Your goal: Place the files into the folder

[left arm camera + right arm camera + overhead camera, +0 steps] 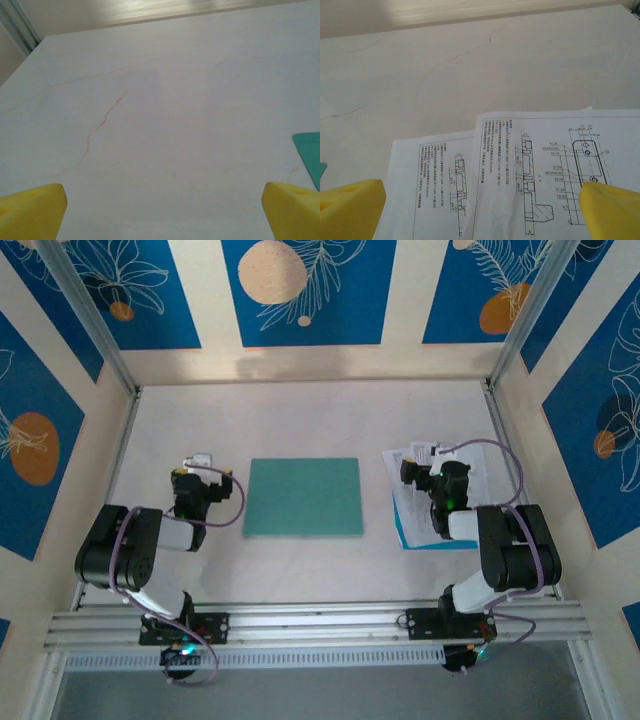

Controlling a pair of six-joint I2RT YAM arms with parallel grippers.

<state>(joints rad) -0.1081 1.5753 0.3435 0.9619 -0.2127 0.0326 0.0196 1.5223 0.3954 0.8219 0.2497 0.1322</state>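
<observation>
The teal-green folder [303,497] lies flat and shut in the middle of the table; its corner shows at the right edge of the left wrist view [309,155]. The files [405,462] are white sheets with black drawings, spread at the right with a light-blue edge [415,540] nearest me. My left gripper [203,472] hovers left of the folder, open over bare table [162,215], with yellow fingertips [30,210] wide apart. My right gripper [420,470] hangs over the files [520,165], open [480,215], nothing between its fingers [610,210].
The white table [300,420] is walled by blue-and-cream patterned panels [300,290] at the back and both sides. An aluminium rail [320,620] runs along the near edge under both arm bases. Thin reddish cracks [100,122] mark the tabletop.
</observation>
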